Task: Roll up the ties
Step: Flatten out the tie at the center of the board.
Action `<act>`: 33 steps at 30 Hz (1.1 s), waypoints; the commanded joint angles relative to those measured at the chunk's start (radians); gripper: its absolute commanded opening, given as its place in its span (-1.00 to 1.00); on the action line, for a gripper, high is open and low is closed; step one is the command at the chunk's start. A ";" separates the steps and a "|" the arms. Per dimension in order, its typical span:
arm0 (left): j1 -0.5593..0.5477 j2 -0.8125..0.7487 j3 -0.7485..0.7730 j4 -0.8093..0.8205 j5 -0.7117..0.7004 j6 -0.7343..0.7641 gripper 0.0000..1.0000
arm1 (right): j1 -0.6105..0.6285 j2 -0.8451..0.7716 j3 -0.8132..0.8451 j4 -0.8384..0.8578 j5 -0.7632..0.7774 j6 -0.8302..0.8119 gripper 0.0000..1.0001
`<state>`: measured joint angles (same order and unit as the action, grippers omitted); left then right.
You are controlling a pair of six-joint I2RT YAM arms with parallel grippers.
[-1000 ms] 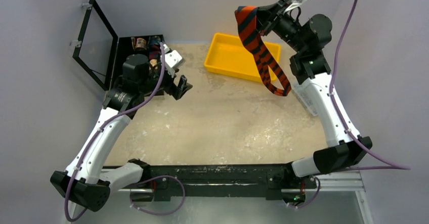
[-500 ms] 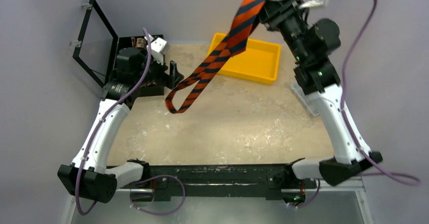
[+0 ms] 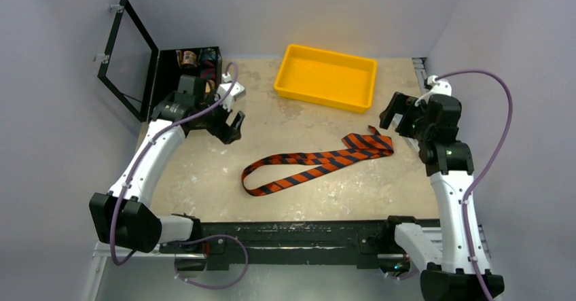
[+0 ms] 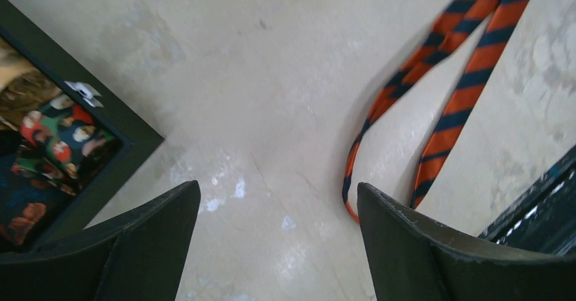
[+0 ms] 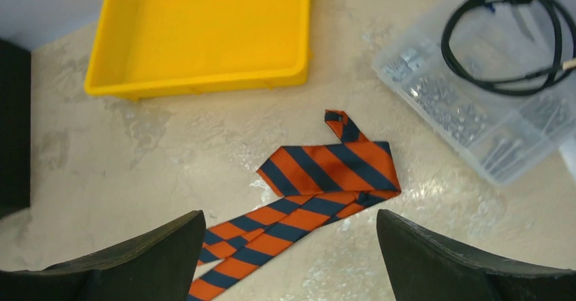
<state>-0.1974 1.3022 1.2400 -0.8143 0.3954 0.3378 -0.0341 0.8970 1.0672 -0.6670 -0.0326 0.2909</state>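
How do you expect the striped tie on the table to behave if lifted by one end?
The tie lies flat, doubled on itself, so it is probably floppy and would dangle. It looks thin and light; a push would likely bunch it.

Tie folded double, flat on table; yellow tray beyond.

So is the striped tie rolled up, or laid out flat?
Laid out flat, not rolled: the tie lies folded double in one long strip on the table.
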 commanded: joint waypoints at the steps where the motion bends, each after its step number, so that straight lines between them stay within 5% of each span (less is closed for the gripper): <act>1: -0.071 -0.019 -0.089 -0.106 0.003 0.230 0.67 | -0.003 0.068 0.157 -0.078 -0.070 -0.397 0.97; 6: -0.218 -0.057 -0.206 -0.100 0.010 0.335 0.60 | 0.001 0.195 0.149 -0.231 -0.235 -0.770 0.78; 13: -0.303 0.013 -0.239 -0.042 -0.025 0.279 0.38 | 0.089 0.347 0.009 -0.068 -0.124 -0.909 0.31; 24: -0.366 0.078 -0.244 -0.042 -0.057 0.302 0.38 | 0.242 0.652 -0.010 0.154 -0.042 -0.883 0.42; 33: -0.542 0.098 -0.327 0.001 -0.202 0.408 0.28 | 0.258 0.797 -0.003 0.221 0.016 -0.925 0.34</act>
<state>-0.6956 1.3876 0.9325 -0.8356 0.2588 0.6720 0.2226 1.6840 1.0477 -0.5072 -0.0635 -0.5880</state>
